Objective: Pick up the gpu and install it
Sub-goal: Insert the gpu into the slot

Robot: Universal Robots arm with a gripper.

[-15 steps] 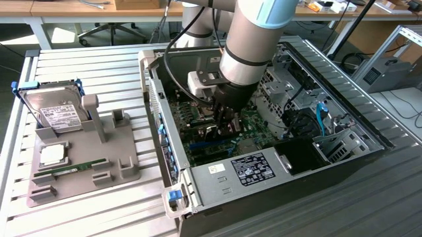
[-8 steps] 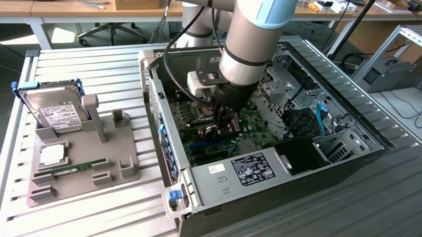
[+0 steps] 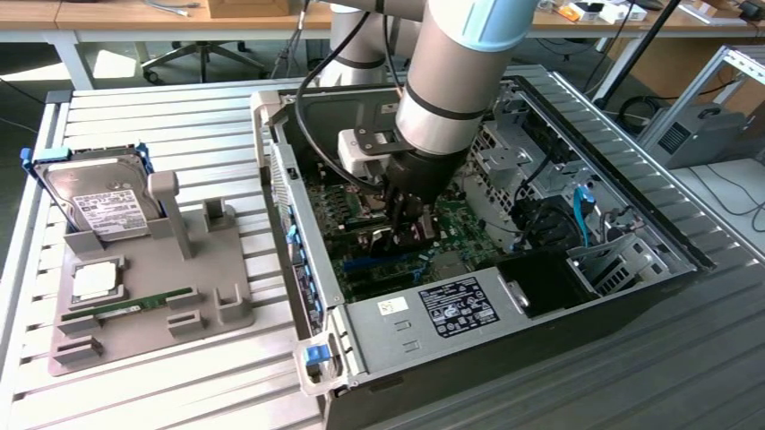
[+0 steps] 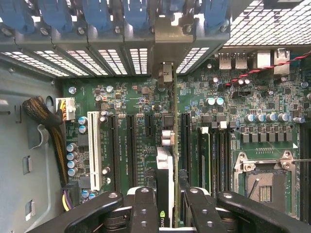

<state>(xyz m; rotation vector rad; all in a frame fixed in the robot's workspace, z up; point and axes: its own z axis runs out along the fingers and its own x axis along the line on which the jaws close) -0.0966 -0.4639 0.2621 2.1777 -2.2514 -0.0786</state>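
right now gripper (image 4: 165,206) clamped on gpu (image 4: 165,165), held edge-on over mobo (image 4: 126,97) inside pc case (image 3: 395,327).

You see the gpu (image 4: 165,179) standing on edge over the motherboard (image 4: 121,102), seen edge-on from the wrist: a thin card with a silver-grey cooler face, a small logo near its gripped end, and its metal bracket (image 4: 165,73) at the far end against the case's rear slot wall. In the exterior view it (image 3: 395,240) is a dark upright sliver above the green board, inside the case.
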